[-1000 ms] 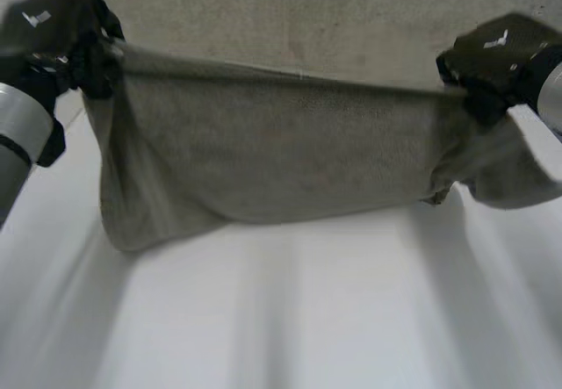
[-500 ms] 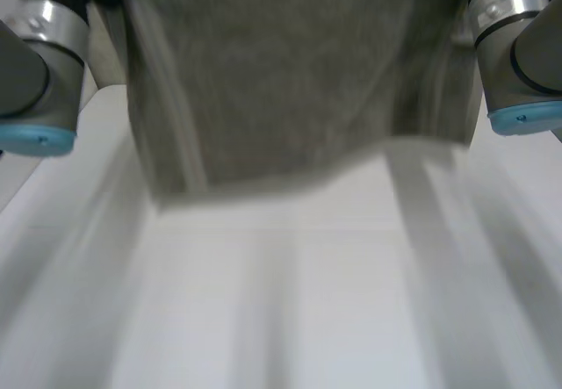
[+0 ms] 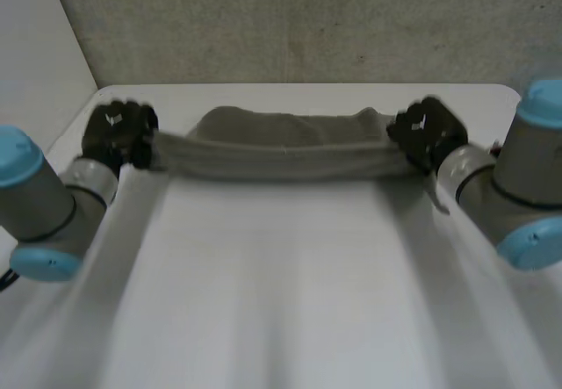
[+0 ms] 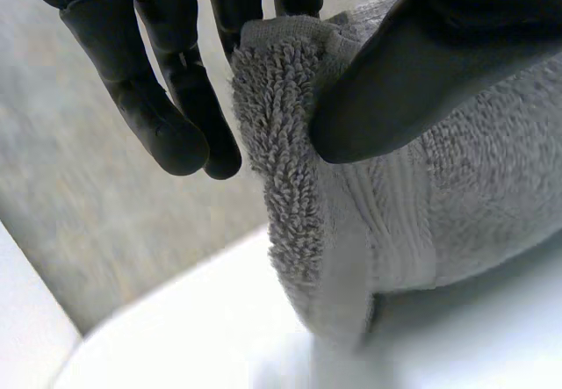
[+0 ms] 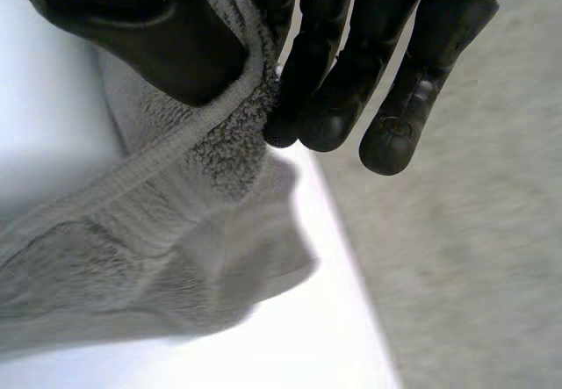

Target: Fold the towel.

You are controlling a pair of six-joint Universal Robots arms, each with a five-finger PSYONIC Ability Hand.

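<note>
A grey towel (image 3: 285,147) stretches in a narrow band across the far part of the white table (image 3: 281,301), with a low hump behind its taut front edge. My left hand (image 3: 118,134) pinches the towel's left end; its wrist view shows the thumb (image 4: 413,73) pressing the terry corner (image 4: 290,143) against the fingers (image 4: 167,99). My right hand (image 3: 426,134) pinches the right end, thumb (image 5: 140,38) over the hemmed edge (image 5: 167,156) with the fingers (image 5: 334,73) behind. Below the right hand a loose end of the towel hangs in the air.
A grey textured wall rises beyond the table's far edge (image 3: 299,87). Both forearms with light-blue caps (image 3: 39,262) (image 3: 536,244) flank the bare near half of the table.
Both hands have carried the towel's held edge from close to the camera out to the far side of the table and lowered it. The hanging towel now is held low in a band.
</note>
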